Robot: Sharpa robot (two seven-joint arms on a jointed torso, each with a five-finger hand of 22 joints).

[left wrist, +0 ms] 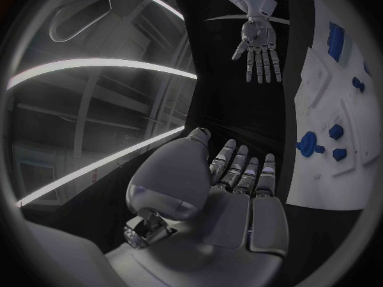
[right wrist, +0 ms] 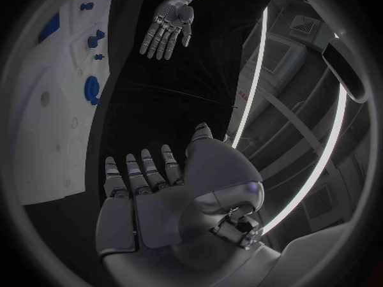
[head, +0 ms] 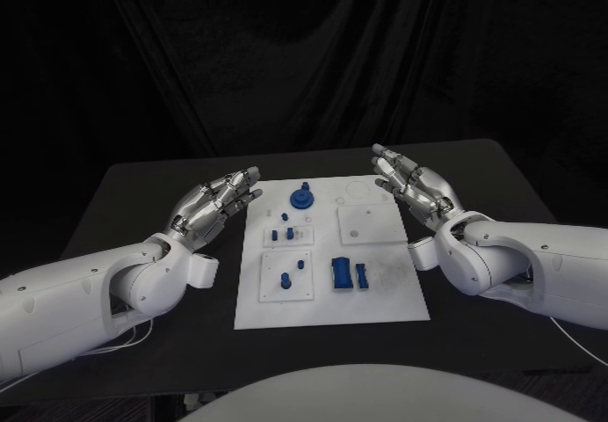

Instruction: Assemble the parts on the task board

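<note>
The white task board [head: 380, 303] lies in the middle of the black table, with several blue parts on it. A round blue knob [head: 301, 197] stands near its far edge. Small blue pegs [head: 285, 235] sit in a raised plate, more pegs [head: 290, 280] in the plate below, and two blue blocks [head: 347, 272] lie to their right. My left hand [head: 218, 205] hovers open beside the board's left edge, fingers straight and apart. My right hand [head: 412, 188] hovers open at the board's far right corner. Both hold nothing. The left wrist view shows the board [left wrist: 319, 172] and the right hand [left wrist: 257, 43].
The black table [head: 126, 193] stretches past both sides of the board, with a dark curtain behind. A blank white raised plate [head: 370, 221] sits on the board's right half. The right wrist view shows the board [right wrist: 56, 108] and my left hand [right wrist: 166, 29].
</note>
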